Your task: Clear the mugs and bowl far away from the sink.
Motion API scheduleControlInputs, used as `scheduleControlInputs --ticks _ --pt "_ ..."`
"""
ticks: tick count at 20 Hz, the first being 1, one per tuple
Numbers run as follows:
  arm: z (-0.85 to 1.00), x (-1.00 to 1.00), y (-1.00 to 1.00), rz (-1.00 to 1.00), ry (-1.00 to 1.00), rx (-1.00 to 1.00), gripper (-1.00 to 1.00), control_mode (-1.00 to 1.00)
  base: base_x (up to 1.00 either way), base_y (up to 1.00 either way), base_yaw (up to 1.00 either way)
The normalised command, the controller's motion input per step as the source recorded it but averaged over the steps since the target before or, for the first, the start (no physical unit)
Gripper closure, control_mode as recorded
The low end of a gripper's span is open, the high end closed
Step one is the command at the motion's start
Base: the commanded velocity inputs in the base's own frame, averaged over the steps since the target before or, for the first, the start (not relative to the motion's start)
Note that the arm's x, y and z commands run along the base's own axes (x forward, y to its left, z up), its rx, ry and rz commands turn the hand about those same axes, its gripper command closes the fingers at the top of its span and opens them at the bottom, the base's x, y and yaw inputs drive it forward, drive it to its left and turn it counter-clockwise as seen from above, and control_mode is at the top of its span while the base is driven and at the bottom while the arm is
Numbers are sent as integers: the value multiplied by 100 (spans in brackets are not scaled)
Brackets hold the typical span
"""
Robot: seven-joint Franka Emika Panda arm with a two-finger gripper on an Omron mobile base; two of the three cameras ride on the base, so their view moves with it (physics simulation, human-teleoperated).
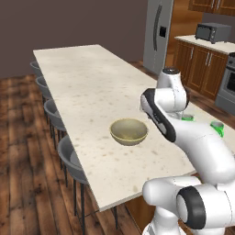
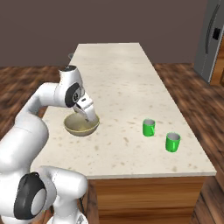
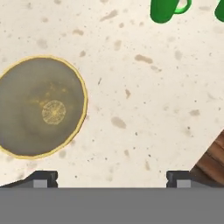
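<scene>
The yellowish-tan bowl (image 1: 129, 131) (image 2: 81, 124) stands empty on the pale island counter (image 1: 87, 87), near its front end. My gripper (image 2: 91, 116) hovers just above the bowl's right rim, open and empty. In the hand view the bowl (image 3: 39, 107) lies left of the wide-apart fingertips (image 3: 41, 177), and my gripper (image 3: 110, 178) has bare counter beneath it. Two green mugs (image 2: 148, 127) (image 2: 173, 142) stand upright to the right of the bowl, apart from it. They peek past the arm (image 1: 187, 118) (image 1: 217, 127) and show at the hand view's top (image 3: 166, 9) (image 3: 220, 11). The sink is out of view.
Grey stools (image 1: 69, 158) line the counter's left side. The counter's edge and wooden floor (image 3: 212, 162) lie close to my right fingertip. A steel fridge (image 1: 158, 32) and wooden cabinets with a toaster oven (image 1: 212, 32) stand far back right. The counter's far half (image 2: 113, 65) holds nothing.
</scene>
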Motion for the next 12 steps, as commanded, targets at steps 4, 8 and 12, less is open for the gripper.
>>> scheduleControlInputs --ticks 4,8,12 --pt "42 -98 4 43 -19 -2 -100 -100 0 0 0" --pt "60 -84 5 29 -31 -12 -100 -100 0 0 0" --pt "64 -83 11 21 -31 -14 -100 -100 0 0 0"
